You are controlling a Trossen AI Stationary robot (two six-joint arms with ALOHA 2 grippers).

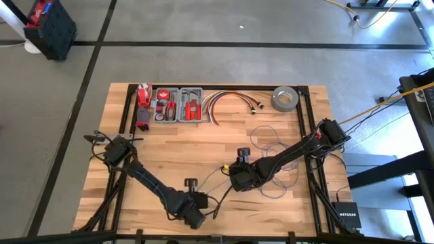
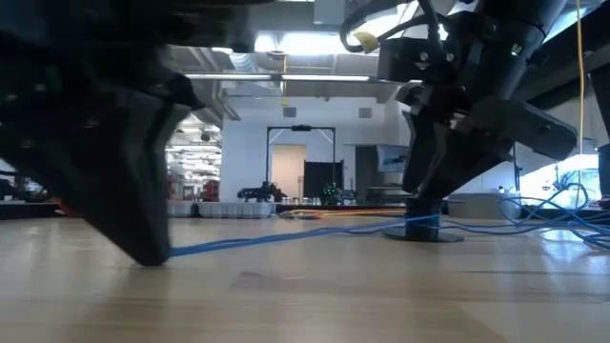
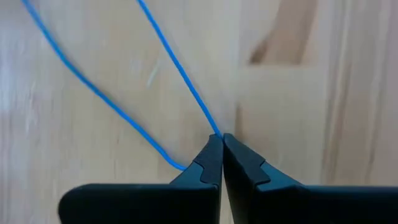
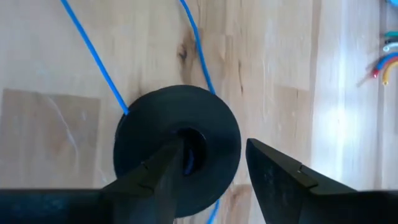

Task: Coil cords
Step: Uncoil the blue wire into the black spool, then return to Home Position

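Observation:
A thin blue wire (image 1: pixel 271 144) lies in loose loops on the wooden table's right half. It runs across the table (image 2: pixel 286 236) to a round black disc (image 4: pixel 177 146), under which it passes. The disc (image 2: pixel 419 227) stands flat on the table under my right gripper (image 4: pixel 216 146), which is open. My left gripper (image 3: pixel 221 135) is shut on the wire near the table's front edge (image 1: pixel 198 218), with its tip down at the tabletop (image 2: pixel 148 252). My left gripper pinches one strand of the blue wire (image 3: pixel 214 129) at its fingertips, slanting down from above. That strand runs straight away over the wood, low above it. A second strand (image 3: pixel 177 163) passes under one finger. My right gripper has one finger (image 4: pixel 168 163) over the disc. The other finger (image 4: pixel 280 177) stands outside the rim; whether it touches the rim I cannot tell. The disc lies flat on the table.
Along the far edge stand a grey tool tray (image 1: pixel 178 105), a bundle of red, yellow and white cables (image 1: pixel 227 102) and a grey tape roll (image 1: pixel 285 99). Red and black items (image 1: pixel 142 108) sit at the far left. Bare wood lies between the arms.

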